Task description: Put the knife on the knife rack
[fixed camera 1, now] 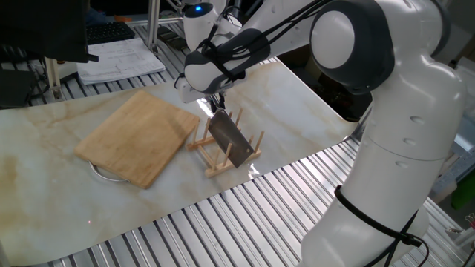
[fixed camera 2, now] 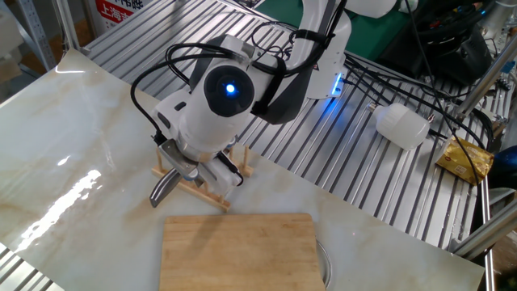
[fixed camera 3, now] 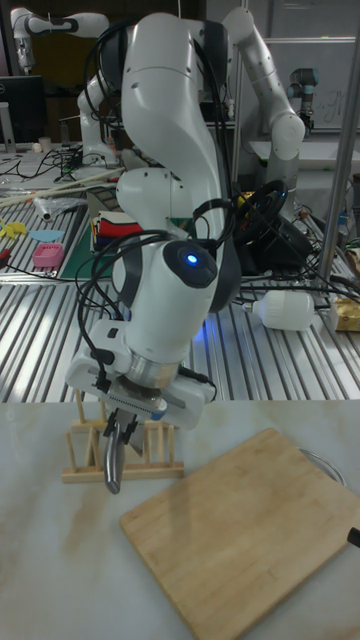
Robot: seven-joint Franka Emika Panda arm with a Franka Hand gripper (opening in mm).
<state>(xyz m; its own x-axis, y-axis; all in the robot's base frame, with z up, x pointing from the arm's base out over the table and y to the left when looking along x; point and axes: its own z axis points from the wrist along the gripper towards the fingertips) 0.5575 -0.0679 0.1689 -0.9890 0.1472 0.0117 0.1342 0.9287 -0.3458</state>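
The knife (fixed camera 1: 231, 141) is a grey cleaver standing tilted among the pegs of the light-wood knife rack (fixed camera 1: 217, 165) in the middle of the marble table. My gripper (fixed camera 1: 217, 108) is right above it, shut on the silver metal handle. In the other fixed view the handle sticks out at the rack's (fixed camera 2: 206, 192) left end, and my hand hides the fingers. In the tall view the handle (fixed camera 3: 113, 463) hangs below my gripper (fixed camera 3: 121, 430), in front of the rack (fixed camera 3: 85, 440).
A bamboo cutting board (fixed camera 1: 137, 137) lies left of the rack, over a wire ring (fixed camera 1: 100, 172). Papers (fixed camera 1: 119, 59) sit at the back. A white light bulb and a yellow packet (fixed camera 2: 467, 159) lie on the metal slats beyond the table.
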